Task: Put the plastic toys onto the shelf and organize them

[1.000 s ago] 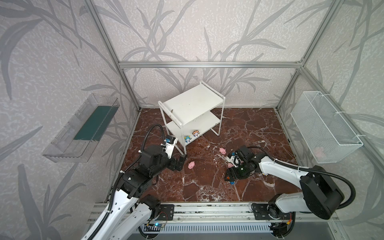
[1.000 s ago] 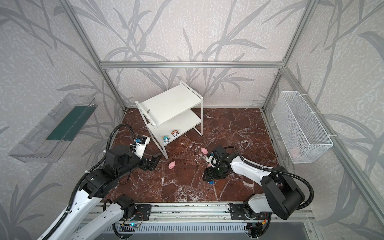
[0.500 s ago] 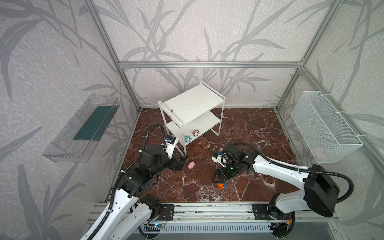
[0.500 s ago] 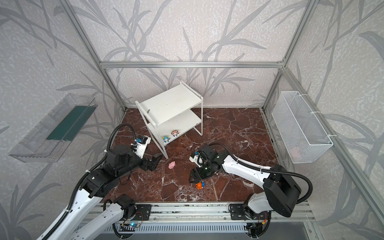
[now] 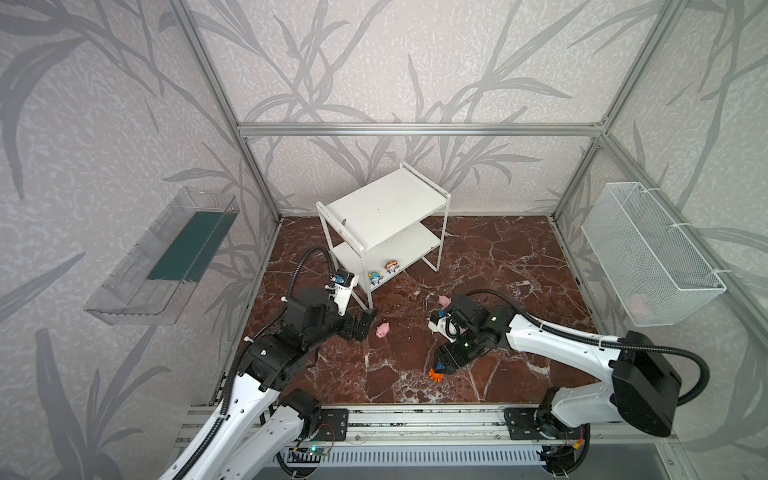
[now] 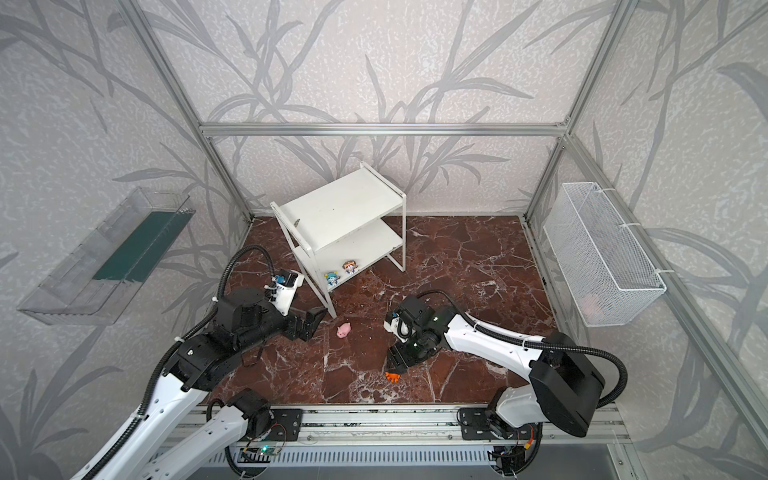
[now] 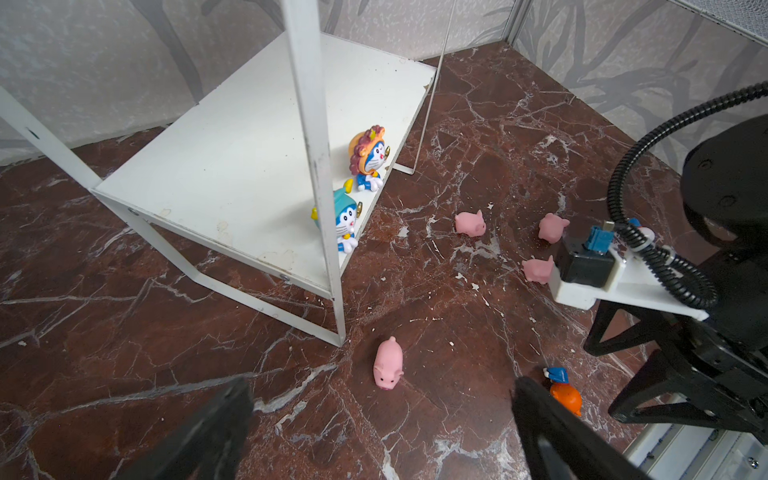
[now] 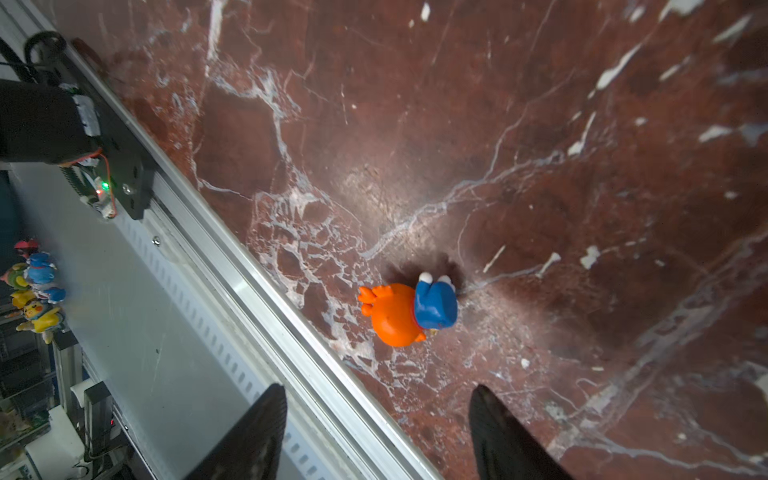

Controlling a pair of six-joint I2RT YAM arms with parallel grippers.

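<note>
Right jaws apart near orange figurine (image 8: 409,309).

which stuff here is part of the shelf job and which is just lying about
Job: shelf; four pigs on the floor; two figurines on its lower board; orange figurine on the floor.
Just lying about: clear wall bin; mesh basket.

Pale walls (image 5: 374,62) printed with grey leaves are enclosing the space, an aluminium frame (image 5: 415,129) running along their edges. A red-brown marbled tabletop (image 5: 498,257) is catching soft light. A clear bin (image 5: 124,291) is hanging on the left wall, a wire basket (image 5: 648,257) on the right. A metal rail (image 5: 415,419) is lining the near edge.
</note>
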